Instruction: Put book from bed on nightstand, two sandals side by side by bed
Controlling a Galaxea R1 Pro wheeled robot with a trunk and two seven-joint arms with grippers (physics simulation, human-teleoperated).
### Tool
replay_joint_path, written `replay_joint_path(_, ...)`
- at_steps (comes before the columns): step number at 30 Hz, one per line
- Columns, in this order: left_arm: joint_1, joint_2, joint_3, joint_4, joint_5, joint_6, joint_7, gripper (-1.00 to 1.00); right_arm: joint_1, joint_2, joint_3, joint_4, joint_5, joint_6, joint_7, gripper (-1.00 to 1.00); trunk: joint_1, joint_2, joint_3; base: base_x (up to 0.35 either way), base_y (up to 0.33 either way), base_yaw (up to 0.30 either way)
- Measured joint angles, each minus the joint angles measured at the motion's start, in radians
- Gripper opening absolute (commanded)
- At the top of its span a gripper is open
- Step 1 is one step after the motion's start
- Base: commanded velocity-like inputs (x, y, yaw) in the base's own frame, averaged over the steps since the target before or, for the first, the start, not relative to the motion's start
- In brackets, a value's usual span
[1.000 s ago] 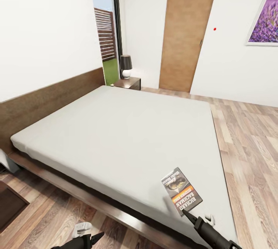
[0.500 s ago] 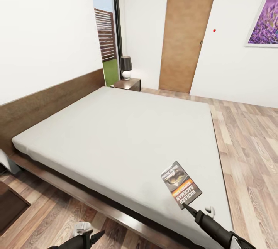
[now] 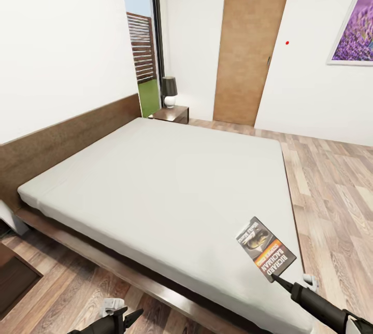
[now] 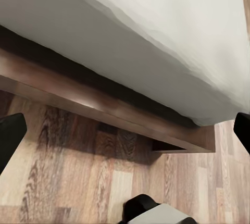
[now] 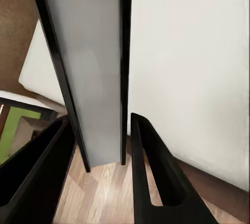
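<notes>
White bed [image 3: 155, 178], dark orange-banded book [image 3: 266, 249], purple picture [image 3: 355, 31], brown door [image 3: 247, 44].

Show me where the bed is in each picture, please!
Head view: the bed spreads across the middle, with its headboard at the left.
Left wrist view: its white mattress edge sits over the brown frame, next to the floor.
Right wrist view: the white mattress lies behind a thin grey slab.
Shared landmark: the wood-plank floor beside the bed.
</notes>
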Motion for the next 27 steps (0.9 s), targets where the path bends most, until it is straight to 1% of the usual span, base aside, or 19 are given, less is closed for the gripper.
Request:
replay_joint_path(1,0.0,-0.001,0.0,0.009,-0.001,0.0,0.0,1.0,0.0,-0.016,0.0,0.0,0.0,0.0,0.003,-1.0,-0.004,0.007,0.003,0.0,0.0,0.0)
replay_joint_path(3,0.0,-0.001,0.0,0.022,-0.002,-0.001,0.0,1.0,0.001,-0.028,0.002,-0.001,-0.001,0.001,0.006,-1.0,-0.012,0.021,0.009,0.0,0.0,0.0)
replay_joint_path(5,0.0,-0.001,-0.001,0.028,-0.003,-0.001,-0.001,1.0,0.001,-0.033,0.005,-0.001,-0.001,0.001,0.01,-1.0,-0.019,0.035,0.016,0.0,0.0,0.0)
replay_joint_path(6,0.0,-0.001,-0.002,0.032,-0.003,-0.001,-0.001,1.0,0.001,-0.036,0.012,-0.001,-0.001,0.001,0.017,-1.0,-0.023,0.042,0.019,0.0,0.0,0.0)
replay_joint_path(7,0.0,-0.001,-0.002,0.037,-0.003,-0.001,-0.001,1.0,0.001,-0.039,0.041,-0.001,0.0,0.002,0.024,-1.0,-0.027,0.049,0.022,0.0,0.0,0.0)
replay_joint_path(8,0.0,-0.001,-0.002,0.037,-0.003,-0.001,-0.001,1.0,0.001,-0.039,0.054,-0.001,0.0,0.001,0.025,-1.0,-0.031,0.056,0.025,0.0,0.0,0.0)
replay_joint_path(10,0.0,0.0,-0.003,0.039,-0.003,-0.002,-0.002,1.0,0.001,-0.04,0.117,-0.001,0.001,0.0,0.027,-1.0,-0.038,0.07,0.031,0.0,0.0,0.0)
replay_joint_path(13,0.0,0.0,-0.003,0.04,-0.003,-0.002,-0.002,1.0,0.001,-0.041,0.159,0.001,0.002,-0.002,0.02,-1.0,-0.05,0.091,0.041,0.0,0.0,0.0)
replay_joint_path(16,0.0,-0.001,-0.003,0.041,-0.003,-0.001,-0.001,1.0,0.001,-0.041,0.175,0.004,0.002,-0.01,-0.002,-1.0,-0.061,0.112,0.05,0.0,0.0,0.0)
replay_joint_path(19,0.0,-0.001,-0.004,0.041,-0.003,-0.001,-0.001,1.0,0.001,-0.039,0.18,0.004,0.002,-0.015,-0.019,-1.0,-0.073,0.133,0.06,0.0,0.0,0.0)
replay_joint_path(27,0.0,-0.001,-0.003,0.041,-0.003,-0.001,-0.002,1.0,0.001,-0.041,0.181,0.016,0.0,-0.016,-0.022,-1.0,-0.104,0.189,0.085,0.0,0.0,0.0)
